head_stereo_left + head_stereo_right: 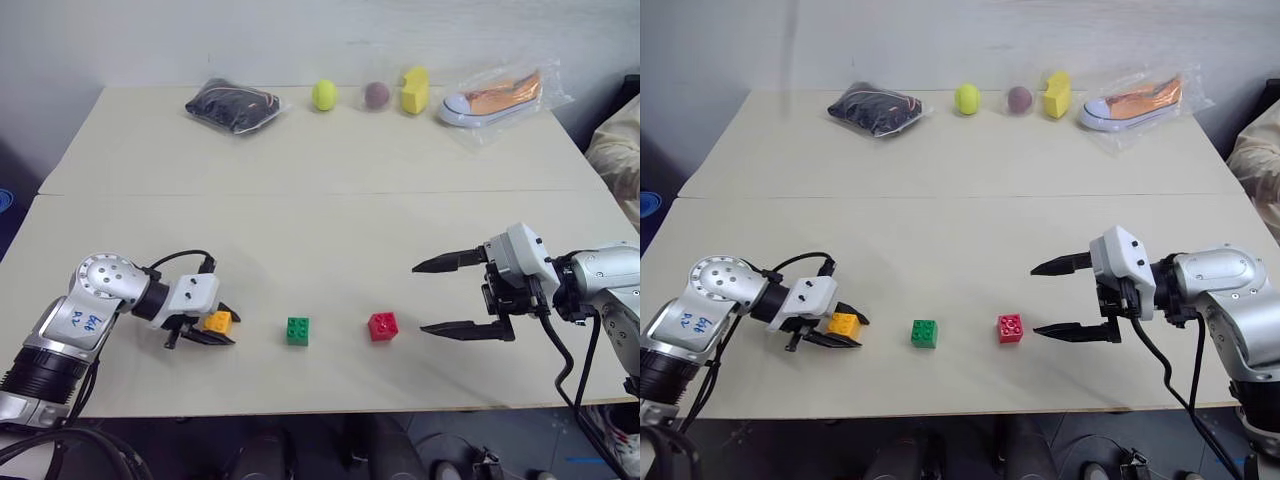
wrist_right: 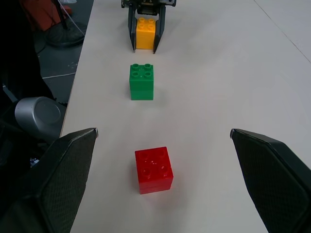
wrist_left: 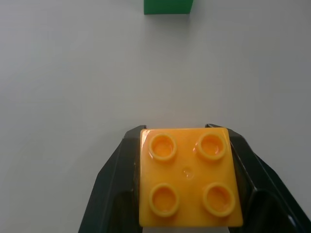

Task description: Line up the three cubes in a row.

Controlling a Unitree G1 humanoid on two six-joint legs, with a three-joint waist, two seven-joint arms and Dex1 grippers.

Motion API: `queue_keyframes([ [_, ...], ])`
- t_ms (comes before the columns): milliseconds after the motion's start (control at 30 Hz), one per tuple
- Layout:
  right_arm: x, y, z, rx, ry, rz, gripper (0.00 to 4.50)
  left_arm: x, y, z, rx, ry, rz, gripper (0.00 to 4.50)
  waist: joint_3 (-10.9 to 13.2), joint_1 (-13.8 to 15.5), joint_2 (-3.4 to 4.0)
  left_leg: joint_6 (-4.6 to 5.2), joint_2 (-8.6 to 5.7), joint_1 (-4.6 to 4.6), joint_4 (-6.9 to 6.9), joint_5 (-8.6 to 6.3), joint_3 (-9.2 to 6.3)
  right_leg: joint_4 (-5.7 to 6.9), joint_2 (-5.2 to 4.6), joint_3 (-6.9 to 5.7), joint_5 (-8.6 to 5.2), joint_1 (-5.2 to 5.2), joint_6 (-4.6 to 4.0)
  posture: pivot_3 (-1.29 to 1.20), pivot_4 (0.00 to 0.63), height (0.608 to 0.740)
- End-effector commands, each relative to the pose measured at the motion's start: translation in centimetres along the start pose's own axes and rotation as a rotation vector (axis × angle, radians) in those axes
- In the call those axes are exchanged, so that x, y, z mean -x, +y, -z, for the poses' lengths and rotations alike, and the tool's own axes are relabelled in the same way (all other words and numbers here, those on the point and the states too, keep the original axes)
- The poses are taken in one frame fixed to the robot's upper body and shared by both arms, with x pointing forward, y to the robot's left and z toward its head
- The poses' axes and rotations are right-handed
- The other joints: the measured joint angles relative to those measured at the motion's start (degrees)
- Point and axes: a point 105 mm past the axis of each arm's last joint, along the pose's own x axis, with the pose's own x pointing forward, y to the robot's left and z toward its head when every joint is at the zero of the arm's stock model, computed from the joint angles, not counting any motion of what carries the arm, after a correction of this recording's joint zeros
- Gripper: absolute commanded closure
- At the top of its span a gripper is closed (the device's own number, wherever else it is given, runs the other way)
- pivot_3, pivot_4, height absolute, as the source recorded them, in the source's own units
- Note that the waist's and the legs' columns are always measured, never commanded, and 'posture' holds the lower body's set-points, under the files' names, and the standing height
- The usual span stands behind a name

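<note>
Opening around the orange-yellow cube [image 3: 188,177], its flanks still hidden, the left tool [image 1: 205,331] sat left of the green cube [image 1: 297,330] on the desk [image 1: 330,220], the red cube [image 1: 382,326] lay right of green, and the right tool [image 1: 462,296] gaped empty beyond.

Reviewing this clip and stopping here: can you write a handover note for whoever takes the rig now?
Left claw: opening around the orange cube, low at the table, near its front edge.
Right claw: open, holding nothing, just right of the red cube.
Green cube sits between orange and red; all three roughly in a row.
Left: release the orange cube in line, pull both claws away.
</note>
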Motion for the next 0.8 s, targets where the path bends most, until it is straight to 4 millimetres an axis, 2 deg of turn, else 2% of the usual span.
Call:
queue_keyframes([
  [33, 0.2, 0.2, -0.9, 0.047, 0.004, -0.005, 0.0, 0.1, -0.4, 0.4, 0.038, 0.005, 0.0, 2.03, 0.0, 0.02, 0.0, 0.0, 0.0, 0.0, 0.0, 0.0, 0.0, 0.01, -0.01, 0.0, 0.0, 0.0, 0.0, 0.0, 0.15, 0.74],
  [133, 0.3, 0.3, -0.7, 0.043, 0.009, -0.016, 0.0, 0.7, -1.1, 0.1, 0.065, -0.007, 0.012, 1.13, 0.0, -0.02, 0.0, 0.01, -0.01, 0.02, 0.0, 0.01, 0.0, 0.02, -0.02, 0.01, 0.0, 0.0, 0.0, 0.0, 0.15, 0.74],
  [267, 1.0, 0.4, -0.3, 0.034, 0.032, -0.027, 0.0, 2.9, -1.9, -0.1, 0.118, -0.017, -0.013, 0.03, 0.0, -0.17, 0.0, 0.01, 0.02, 0.01, 0.0, 0.0, -0.02, 0.0, -0.01, 0.0, 0.0, 0.0, 0.0, 0.0, 0.15, 0.74],
  [333, 1.5, 0.5, -0.1, 0.025, 0.045, -0.031, 0.0, 4.1, -2.3, -0.3, 0.144, -0.026, -0.027, 0.03, 0.0, -0.25, 0.0, 0.0, 0.05, 0.01, -0.02, 0.0, -0.01, -0.01, 0.01, 0.0, 0.0, -0.01, 0.0, 0.0, 0.15, 0.74],
  [400, 2.9, 0.6, 0.6, -0.009, 0.078, -0.024, 0.0, 6.9, -3.3, -0.6, 0.185, -0.03, -0.061, 0.03, 0.01, -0.24, 0.01, -0.01, 0.07, 0.0, -0.02, 0.0, -0.02, -0.03, 0.02, -0.01, -0.01, -0.02, -0.01, 0.0, 0.15, 0.74],
  [567, 5.5, 1.5, 2.1, -0.092, 0.134, -0.048, 0.0, 11.7, -4.9, -2.2, 0.274, -0.053, -0.161, 0.03, 0.02, -0.05, 0.02, 0.01, 0.06, 0.0, -0.03, -0.03, -0.03, -0.15, 0.0, -0.02, -0.01, 0.03, -0.01, 0.0, 0.15, 0.74],
  [800, 5.4, 1.4, 2.5, -0.1, 0.108, -0.043, 0.0, 12.5, -5.1, -3.1, 0.293, -0.091, -0.218, 0.03, 0.04, -0.14, 0.07, -0.03, 0.05, 0.05, -0.02, -0.03, -0.03, -0.07, 0.01, 0.01, -0.01, 0.04, -0.01, 0.0, 0.15, 0.74],
])
